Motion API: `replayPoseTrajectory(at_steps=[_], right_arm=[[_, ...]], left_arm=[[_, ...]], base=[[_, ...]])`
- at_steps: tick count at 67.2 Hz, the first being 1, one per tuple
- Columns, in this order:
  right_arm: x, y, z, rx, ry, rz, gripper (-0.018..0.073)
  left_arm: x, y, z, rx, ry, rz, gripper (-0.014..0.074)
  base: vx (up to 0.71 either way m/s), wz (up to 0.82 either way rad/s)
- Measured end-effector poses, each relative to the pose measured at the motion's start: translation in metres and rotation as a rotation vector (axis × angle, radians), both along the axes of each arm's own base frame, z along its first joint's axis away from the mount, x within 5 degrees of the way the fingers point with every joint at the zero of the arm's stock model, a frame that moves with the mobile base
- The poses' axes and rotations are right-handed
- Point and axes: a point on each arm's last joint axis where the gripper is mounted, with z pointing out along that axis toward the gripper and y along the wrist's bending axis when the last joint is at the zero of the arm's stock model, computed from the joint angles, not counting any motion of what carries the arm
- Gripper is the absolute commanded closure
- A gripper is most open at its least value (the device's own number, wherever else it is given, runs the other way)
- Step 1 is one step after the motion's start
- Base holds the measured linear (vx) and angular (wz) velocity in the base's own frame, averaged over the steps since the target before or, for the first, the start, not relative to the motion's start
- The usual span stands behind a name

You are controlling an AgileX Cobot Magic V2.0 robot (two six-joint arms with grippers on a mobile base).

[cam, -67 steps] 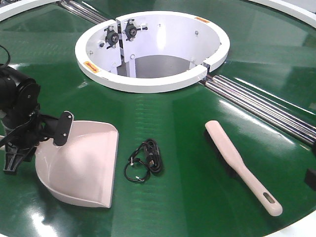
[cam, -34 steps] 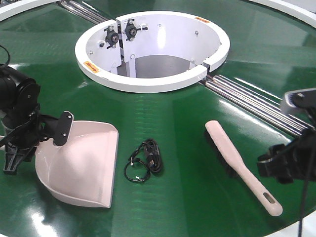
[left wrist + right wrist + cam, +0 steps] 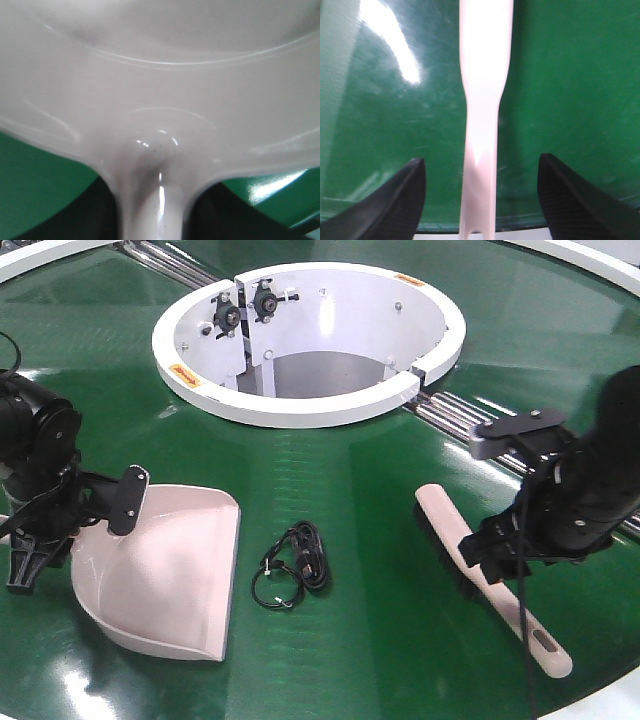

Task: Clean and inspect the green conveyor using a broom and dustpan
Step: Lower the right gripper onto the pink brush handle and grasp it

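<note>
- OK, the broad glossy dark-green conveyor belt (image 3: pixel 350 475) fills pretty much the whole scene, w/ glare patches all over it.
- L side: the wide beige-pink plastic scoop dustpan (image 3: pixel 170 570) lies flat on the belt, mouth facing the middle.
- The left gripper (image 3: pixel 72 533) is right at the dustpan's back end, black arm above it.
- From the L wrist cam, the dustpan's handle runs down btwn two dark shapes that hug it on both sides. It's too close and blurry, so I can't tell if the jaws are clamped on it or just around it.
- Middle: a small black coiled cable (image 3: pixel 295 565) lies on the belt btwn dustpan and broom, touching neither.
- R side: the long slim beige-pink plastic hand broom (image 3: pixel 442 515) lies flat on the belt at a slant, head toward the centre, slotted handle end near the belt's edge.
- The right gripper (image 3: pixel 481 162) is directly over the broom's narrow handle, and the black arm hides the mid part from the front.
- R wrist cam: jaws spread wide, one black finger each side of the handle, green belt showing in both gaps. No contact, and it's got hold of nothing.
- Behind all this: a big white ring (image 3: pixel 300 405) set in the belt, w/ steel rails (image 3: pixel 500 445) running out from it toward the R.
</note>
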Motion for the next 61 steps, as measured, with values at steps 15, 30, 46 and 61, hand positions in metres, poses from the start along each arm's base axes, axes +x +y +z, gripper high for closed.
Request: replayPoseTrajectory(at_steps=[15, 30, 46, 61], right_arm=[[0.013, 0.003, -0.026, -0.046, 0.111, 0.001, 0.0042], [0.019, 0.004, -0.037, -0.058, 0.135, 0.001, 0.0034], [0.026, 0.006, -0.054, -0.072, 0.176, 0.002, 0.0034], [0.030, 0.008, -0.068, -0.084, 0.217, 0.002, 0.0034]], left_arm=[[0.000, 0.000, 0.000, 0.000, 0.000, 0.000, 0.0603], [0.000, 0.000, 0.000, 0.000, 0.000, 0.000, 0.0603], [0.000, 0.000, 0.000, 0.000, 0.000, 0.000, 0.0603], [0.000, 0.000, 0.000, 0.000, 0.000, 0.000, 0.0603]], base=[[0.00, 0.00], [0.00, 0.00], [0.00, 0.00], [0.00, 0.00]])
